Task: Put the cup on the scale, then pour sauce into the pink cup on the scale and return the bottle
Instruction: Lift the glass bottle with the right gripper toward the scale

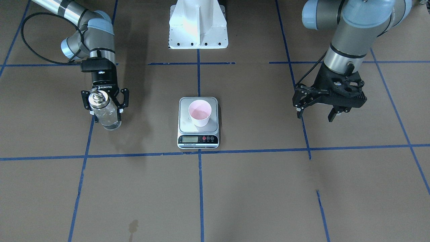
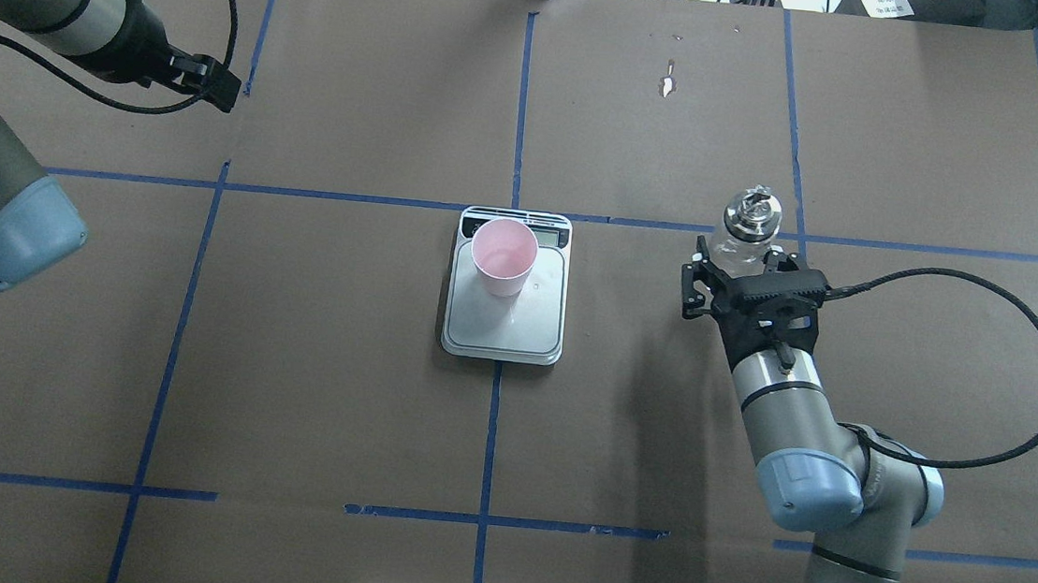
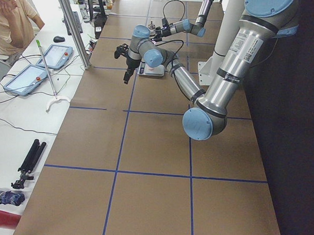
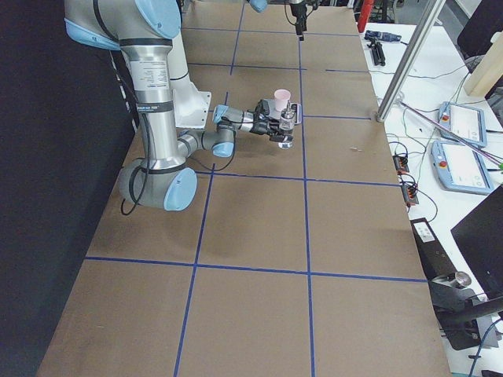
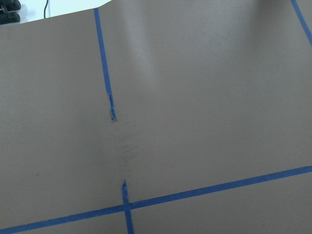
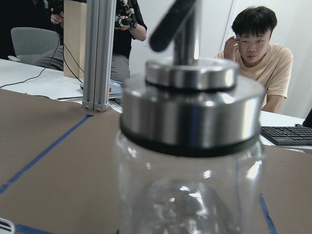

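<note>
The pale pink cup (image 1: 200,112) stands upright on the silver scale (image 1: 198,138) at the table's middle, and it looks empty. The cup (image 2: 503,254) sits towards the display end of the scale (image 2: 516,329). My right gripper (image 1: 105,111) is shut on the clear glass bottle (image 1: 105,116), which is upright with its base clear of the table, well off to the scale's side. The bottle's silver cap and spout fill the right wrist view (image 6: 190,112). My left gripper (image 1: 315,114) is open and empty, hovering on the scale's other side.
Blue tape lines (image 1: 200,153) grid the brown paper table. The white robot base (image 1: 198,25) stands behind the scale. A small stain (image 1: 133,227) marks the operators' side. People sit beyond the table's far edge (image 6: 253,44). The left wrist view shows mostly paper and tape (image 5: 109,102).
</note>
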### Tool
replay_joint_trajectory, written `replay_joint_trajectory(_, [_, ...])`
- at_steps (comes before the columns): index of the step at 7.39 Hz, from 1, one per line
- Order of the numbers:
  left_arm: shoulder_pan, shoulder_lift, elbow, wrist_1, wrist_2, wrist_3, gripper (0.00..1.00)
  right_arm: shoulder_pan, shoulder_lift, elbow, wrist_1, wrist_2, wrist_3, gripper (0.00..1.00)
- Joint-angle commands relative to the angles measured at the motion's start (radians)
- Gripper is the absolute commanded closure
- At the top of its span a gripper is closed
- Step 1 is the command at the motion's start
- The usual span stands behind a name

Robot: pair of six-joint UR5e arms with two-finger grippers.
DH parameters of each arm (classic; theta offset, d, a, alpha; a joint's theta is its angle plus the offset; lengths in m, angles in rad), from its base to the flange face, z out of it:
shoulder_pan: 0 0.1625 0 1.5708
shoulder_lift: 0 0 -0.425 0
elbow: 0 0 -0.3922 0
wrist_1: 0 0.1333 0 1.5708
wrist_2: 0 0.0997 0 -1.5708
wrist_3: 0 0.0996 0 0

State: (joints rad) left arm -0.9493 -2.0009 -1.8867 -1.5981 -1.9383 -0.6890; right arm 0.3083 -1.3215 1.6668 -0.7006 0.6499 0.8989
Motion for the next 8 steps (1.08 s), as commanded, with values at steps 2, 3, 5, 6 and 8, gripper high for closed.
replay_joint_trajectory(2, [-0.009,0.007,-0.005,0.001,-0.004,0.013,0.09,0.009,0.109,0.014,-0.127,0.045,-0.003,1.00])
replay_joint_trajectory(3, [-0.008,0.007,-0.005,0.001,-0.004,0.013,0.09,0.017,0.125,0.014,-0.166,0.045,-0.001,1.00])
replay_joint_trajectory(5, [-0.009,0.007,-0.005,0.001,-0.002,0.013,0.09,0.017,0.133,0.018,-0.169,0.045,0.002,1.00])
replay_joint_trajectory(6, [-0.009,0.007,-0.006,0.001,-0.004,0.013,0.09,0.017,0.139,0.018,-0.169,0.045,0.002,1.00])
replay_joint_trajectory(8, [-0.009,0.008,-0.009,0.003,-0.002,0.011,0.09,0.012,0.163,0.018,-0.215,0.045,0.002,1.00])
